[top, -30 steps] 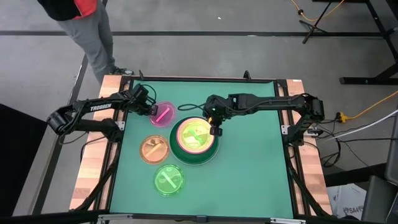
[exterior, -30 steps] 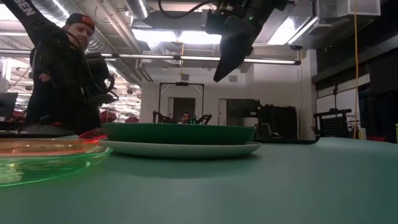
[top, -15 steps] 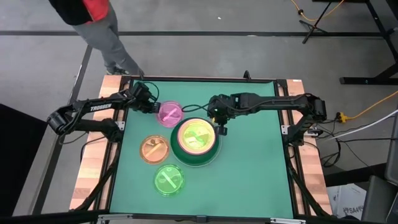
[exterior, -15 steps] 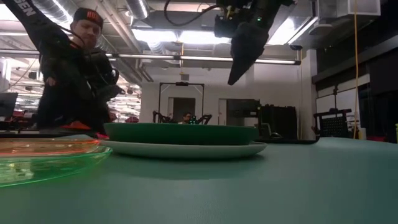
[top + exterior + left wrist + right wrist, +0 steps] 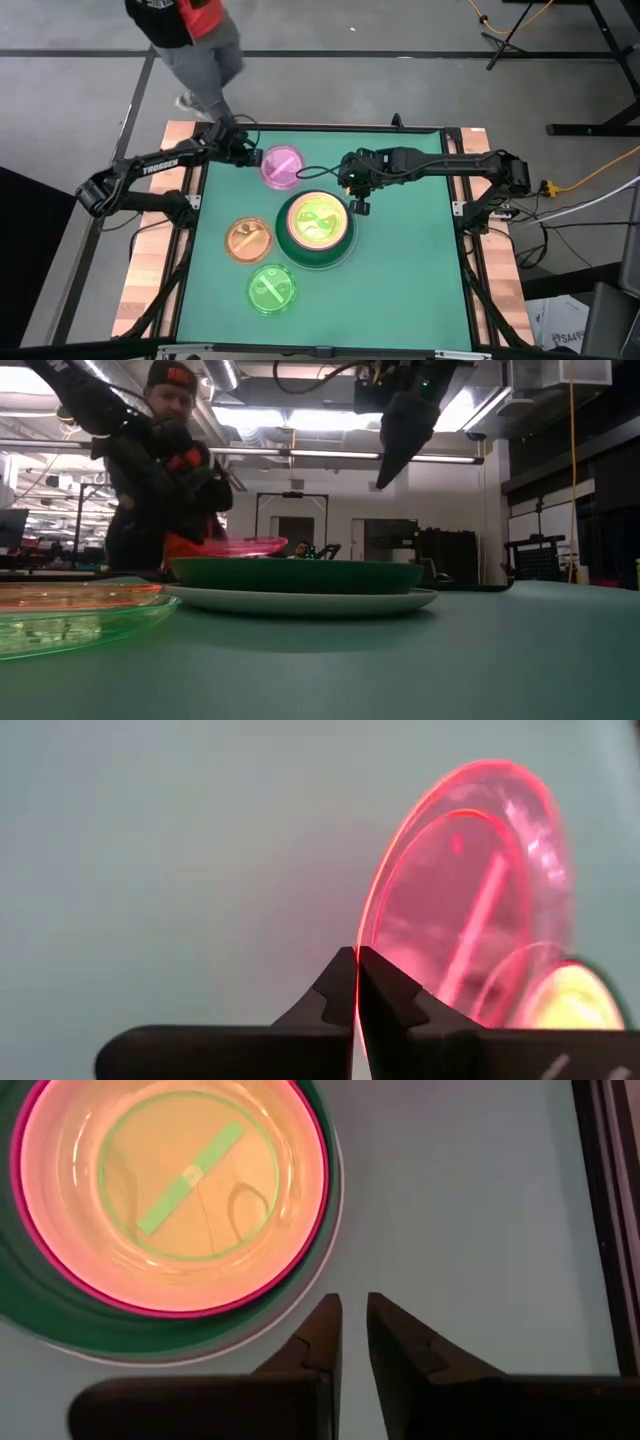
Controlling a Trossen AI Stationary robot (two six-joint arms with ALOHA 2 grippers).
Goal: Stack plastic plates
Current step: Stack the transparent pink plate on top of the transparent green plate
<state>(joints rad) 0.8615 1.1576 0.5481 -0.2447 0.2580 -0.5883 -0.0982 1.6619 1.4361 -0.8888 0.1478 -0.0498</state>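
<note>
While lifted off the table, translucent pink plate (image 5: 281, 165) now sits higher and closer to the stack (image 5: 316, 228) than a second ago — pinched by its rim in left gripper (image 5: 248, 157), carry underway. Thin, glossy, ridged centre. Right gripper (image 5: 357, 204) empty, fingers slightly parted, backed off beside stack.

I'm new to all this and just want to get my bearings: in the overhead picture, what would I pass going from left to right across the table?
Left claw pinching the translucent pink plate → right claw hanging by the plate stack's right rim. The orange plate and the loose lime green plate overlap these sideways, so I leave them out.
</note>
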